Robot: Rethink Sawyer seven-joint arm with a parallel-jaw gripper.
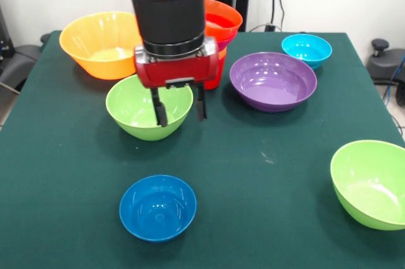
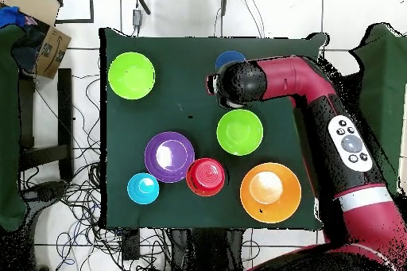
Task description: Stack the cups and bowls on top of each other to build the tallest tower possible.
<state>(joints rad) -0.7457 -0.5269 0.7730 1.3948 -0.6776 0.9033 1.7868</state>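
Note:
My gripper [image 1: 179, 109] is open and empty, hanging above the near side of a lime green bowl [image 1: 140, 109]. In the overhead view the arm's wrist [image 2: 237, 85] covers it, between this bowl [image 2: 240, 132] and the dark blue bowl [image 2: 230, 59]. The dark blue bowl [image 1: 157, 207] sits at the table's front. The tower [image 1: 221, 25] stands behind the arm, half hidden: an orange bowl on top, a red cup [image 1: 216, 74] at its base. From above the tower [image 2: 206, 176] looks red. A purple bowl [image 1: 273, 81], a light blue bowl [image 1: 306, 49], a yellow-orange bowl [image 1: 100, 43] and a second lime bowl [image 1: 370, 183] stand apart.
The green table cloth [image 1: 266, 174] ends close to the second lime bowl on the right. Cables and a cardboard box [image 2: 40, 33] lie on the floor beside the table.

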